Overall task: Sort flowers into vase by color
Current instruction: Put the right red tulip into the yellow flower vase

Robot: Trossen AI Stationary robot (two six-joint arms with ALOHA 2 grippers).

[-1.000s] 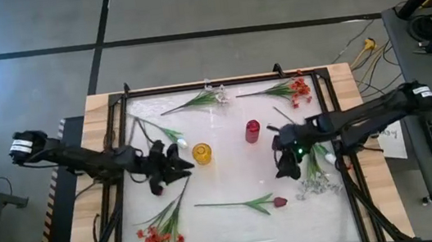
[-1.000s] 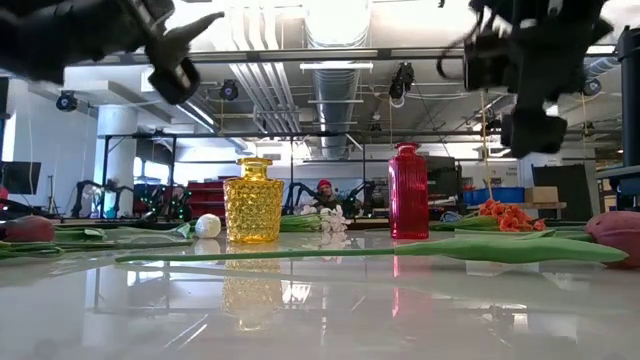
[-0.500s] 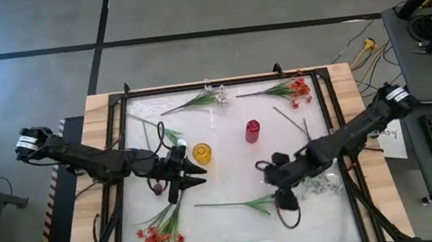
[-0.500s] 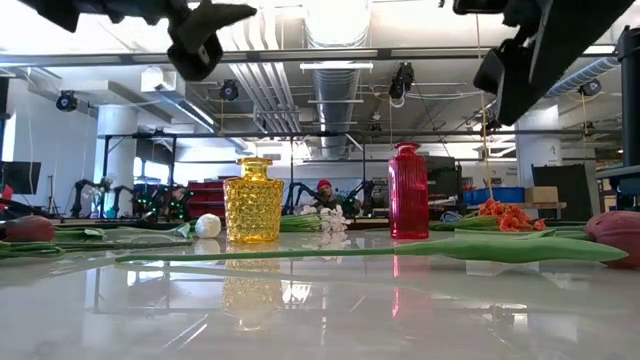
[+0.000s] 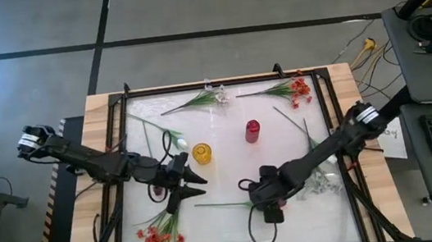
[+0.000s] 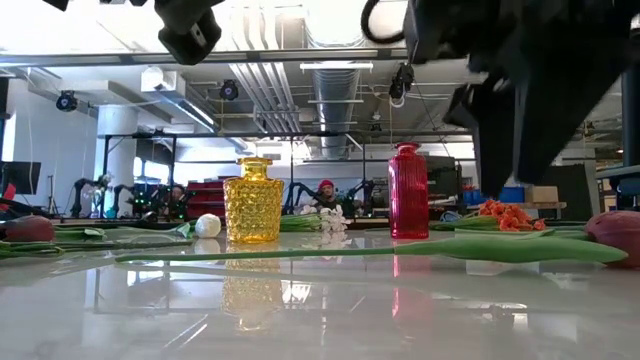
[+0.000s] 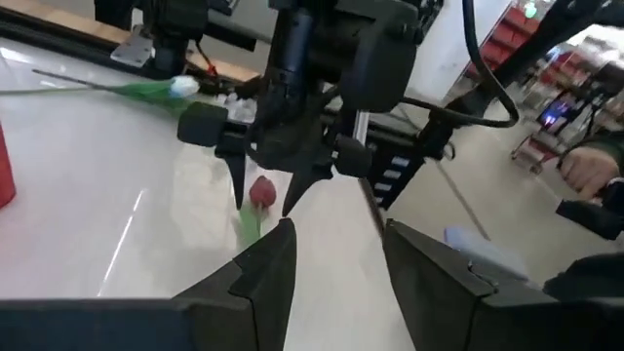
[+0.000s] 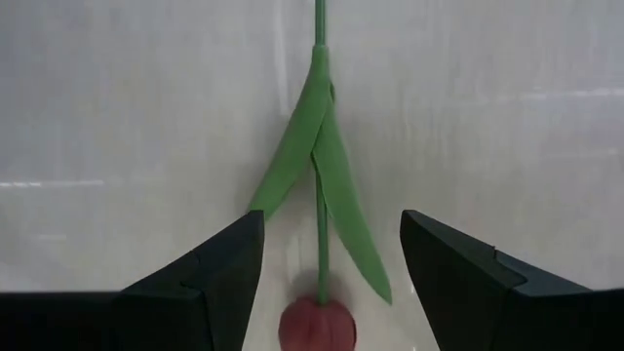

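on the glossy white table (image 5: 229, 227), both fingers gape above a tulip (image 8: 317, 322).

Two vases stand near the counter (image 5: 229, 156) centre: one vase (image 5: 202, 152) to the left, the other vase (image 5: 252, 131) just right of it and slightly farther back. At the back edge lie two sprays, one spray (image 5: 197, 100) left of centre and another spray (image 5: 286, 90) to its right. A third spray (image 5: 160, 231) lies at the front left corner. A tulip (image 8: 317, 224) lies flat on the counter front of centre, stem running leftward, head directly below the right gripper (image 5: 269, 201), between its spread jaws. The left gripper (image 5: 191, 183) hangs just left and in front of the left vase, jaws apart. More flowers (image 5: 318, 176) lie at the right edge, beside the right arm.
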